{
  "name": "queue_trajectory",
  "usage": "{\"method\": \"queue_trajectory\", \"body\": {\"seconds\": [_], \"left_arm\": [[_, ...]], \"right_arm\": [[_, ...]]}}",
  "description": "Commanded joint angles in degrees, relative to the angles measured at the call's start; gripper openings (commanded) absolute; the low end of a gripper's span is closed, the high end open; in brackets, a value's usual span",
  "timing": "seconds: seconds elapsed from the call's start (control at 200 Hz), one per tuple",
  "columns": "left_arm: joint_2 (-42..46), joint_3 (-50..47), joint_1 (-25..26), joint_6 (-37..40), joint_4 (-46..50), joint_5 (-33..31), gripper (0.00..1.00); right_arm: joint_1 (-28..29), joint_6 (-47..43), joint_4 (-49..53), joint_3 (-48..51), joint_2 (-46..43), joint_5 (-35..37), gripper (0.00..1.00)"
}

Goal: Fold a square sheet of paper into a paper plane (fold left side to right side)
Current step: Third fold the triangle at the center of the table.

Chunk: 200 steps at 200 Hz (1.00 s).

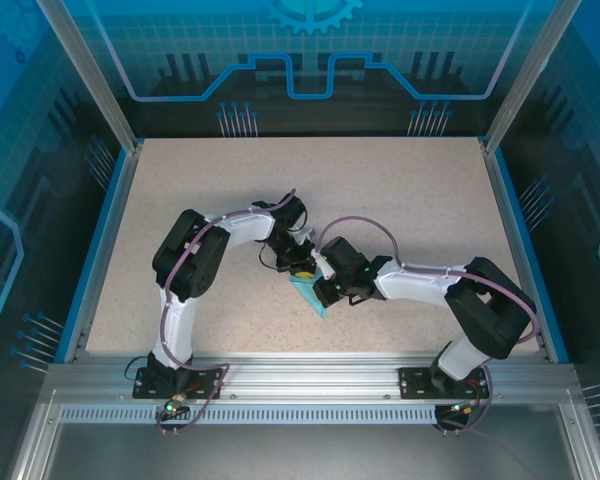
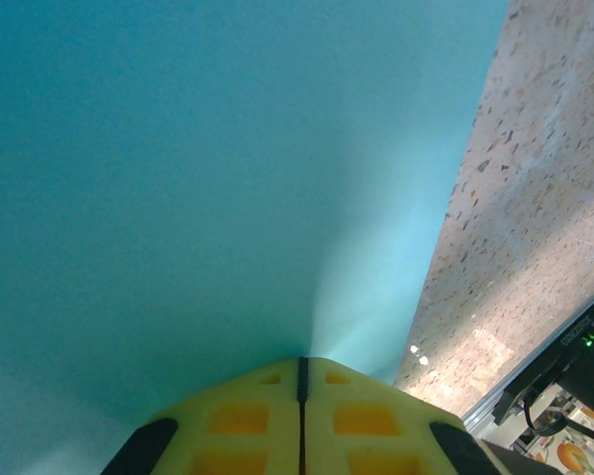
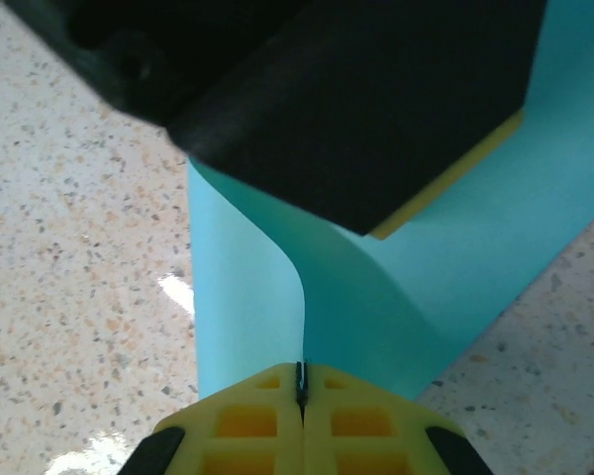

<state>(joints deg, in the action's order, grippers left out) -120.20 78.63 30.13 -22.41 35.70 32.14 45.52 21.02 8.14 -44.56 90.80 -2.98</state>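
Observation:
The square sheet of paper (image 1: 308, 297) is cyan and sits bent between the two grippers at the table's middle. My left gripper (image 1: 303, 270) comes at it from the upper left. In the left wrist view the paper (image 2: 228, 178) spreads from the closed yellow fingertips of the left gripper (image 2: 302, 368), bending away from that spot. My right gripper (image 1: 323, 288) reaches in from the right. In the right wrist view the right gripper (image 3: 300, 374) is shut with a thin edge of the curved paper (image 3: 247, 287) in its seam. The black left gripper (image 3: 346, 99) hangs just above.
The speckled beige table (image 1: 400, 200) is bordered by blue rails and dark, blue-patterned walls. An aluminium frame (image 1: 310, 375) runs along the near edge where both arm bases are bolted. Bare tabletop (image 3: 69, 247) lies under the paper.

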Motion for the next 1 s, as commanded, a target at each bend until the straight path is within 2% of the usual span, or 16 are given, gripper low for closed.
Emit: {"method": "queue_trajectory", "body": {"seconds": [0.0,0.995], "left_arm": [[-2.57,0.23,0.97,0.59,2.14,-3.41,0.08],[-2.38,-0.21,1.16,0.35,1.99,-3.79,0.08]], "right_arm": [[-0.82,1.46,1.48,-1.23,1.18,1.7,0.0],[-1.7,2.39,3.34,-2.65,4.86,1.75,0.0]]}}
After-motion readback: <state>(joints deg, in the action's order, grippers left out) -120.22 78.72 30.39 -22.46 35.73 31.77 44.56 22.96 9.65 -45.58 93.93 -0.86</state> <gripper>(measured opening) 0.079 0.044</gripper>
